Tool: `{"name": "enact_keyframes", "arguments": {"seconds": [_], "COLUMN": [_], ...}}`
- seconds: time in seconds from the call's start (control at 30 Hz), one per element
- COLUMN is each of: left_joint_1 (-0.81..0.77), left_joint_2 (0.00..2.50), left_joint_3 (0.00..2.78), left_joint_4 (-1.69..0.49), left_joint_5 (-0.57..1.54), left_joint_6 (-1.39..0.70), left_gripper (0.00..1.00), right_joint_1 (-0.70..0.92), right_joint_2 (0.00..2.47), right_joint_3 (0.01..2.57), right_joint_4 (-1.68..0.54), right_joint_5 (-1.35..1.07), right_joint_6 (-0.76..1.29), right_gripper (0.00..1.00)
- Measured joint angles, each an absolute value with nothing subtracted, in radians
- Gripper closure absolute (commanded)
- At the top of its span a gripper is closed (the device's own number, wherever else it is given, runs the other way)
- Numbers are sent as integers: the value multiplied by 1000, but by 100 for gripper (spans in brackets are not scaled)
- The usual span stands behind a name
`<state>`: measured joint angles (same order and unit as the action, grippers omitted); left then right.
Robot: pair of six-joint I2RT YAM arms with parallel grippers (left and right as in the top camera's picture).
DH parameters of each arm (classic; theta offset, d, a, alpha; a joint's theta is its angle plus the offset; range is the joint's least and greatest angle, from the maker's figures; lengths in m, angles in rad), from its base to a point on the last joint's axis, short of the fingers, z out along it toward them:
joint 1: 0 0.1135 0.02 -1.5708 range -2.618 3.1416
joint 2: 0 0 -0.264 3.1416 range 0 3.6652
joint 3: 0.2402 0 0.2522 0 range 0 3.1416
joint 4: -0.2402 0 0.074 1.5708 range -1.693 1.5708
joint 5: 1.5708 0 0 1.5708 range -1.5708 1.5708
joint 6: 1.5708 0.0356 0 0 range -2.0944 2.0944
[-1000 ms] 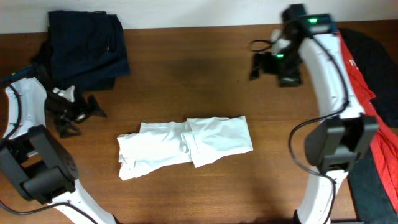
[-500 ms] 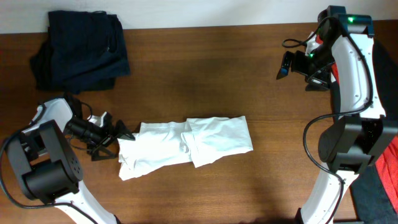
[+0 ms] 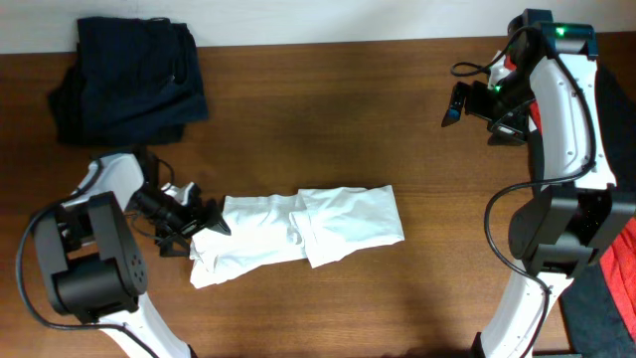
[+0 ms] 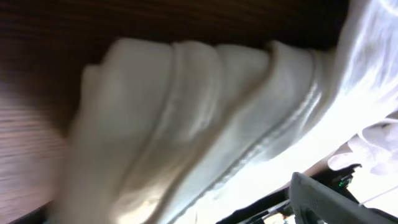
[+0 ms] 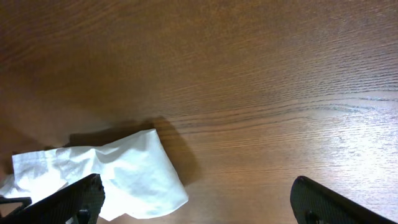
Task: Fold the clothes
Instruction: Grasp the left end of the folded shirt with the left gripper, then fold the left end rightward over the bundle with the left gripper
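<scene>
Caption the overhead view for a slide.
Left gripper at the left edge of the folded white T-shirt on a table; right gripper open at far right; navy clothes piled top left.

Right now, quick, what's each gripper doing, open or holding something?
Left gripper: open, jaws spread at the left edge of the white T-shirt, not clamped on it.
Right gripper: open, holding nothing.

even, fairly bright light from above; the white t-shirt is nearly blown out overhead, casting only a thin soft shadow on the counter at its edges. left wrist view: the shirt fills the frame, blurred, glaring toward its right. right wrist view is sharp, with dark shadow beside the shirt's corner
</scene>
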<state>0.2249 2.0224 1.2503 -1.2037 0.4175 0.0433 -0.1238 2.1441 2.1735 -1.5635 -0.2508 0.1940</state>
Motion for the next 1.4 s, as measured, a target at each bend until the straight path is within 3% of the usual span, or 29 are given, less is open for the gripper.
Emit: {"name": "enact_keyframes", "arguments": {"seconds": [0.03,0.1,0.2,0.23,0.27,0.47,0.6,0.93,1.2,1.4], "left_joint_1": [218,208,208,208,208,208,208,169,-89,-303], "left_joint_2": [2022,2026,2027,2027,2029,2033,2043,2048,2048,2048], "left_joint_3": [1245,1236,1232,1230,1229,1232,1325,1898,1939,1939], "left_joint_4": [-1190,-1177,-1168,-1162,-1155,-1168,-1301,-1671,-1634,-1518], "left_joint_5": [414,410,408,405,403,393,275,128,236,251], "left_joint_6": [43,36,25,27,22,-14,-64,-103,-146,-247], "left_gripper": [43,53,77,97,99,99,99,99,99,93], "right_joint_1": [-124,-124,-124,-124,-124,-124,-124,-124,-109,-36], "right_joint_2": [2144,2144,2144,2144,2144,2144,2144,2144,2144,2144], "right_joint_3": [2173,2173,2173,2173,2173,2173,2173,2173,2173,2172], "right_joint_4": [-1563,-1563,-1563,-1563,-1563,-1563,-1566,-1575,-1575,-1550], "right_joint_5": [-251,-251,-251,-251,-251,-251,-251,-251,-252,-252], "right_joint_6": [195,195,195,195,194,194,195,195,194,194], "right_gripper": [1,1,1,1,1,1,1,1,1,1]}}
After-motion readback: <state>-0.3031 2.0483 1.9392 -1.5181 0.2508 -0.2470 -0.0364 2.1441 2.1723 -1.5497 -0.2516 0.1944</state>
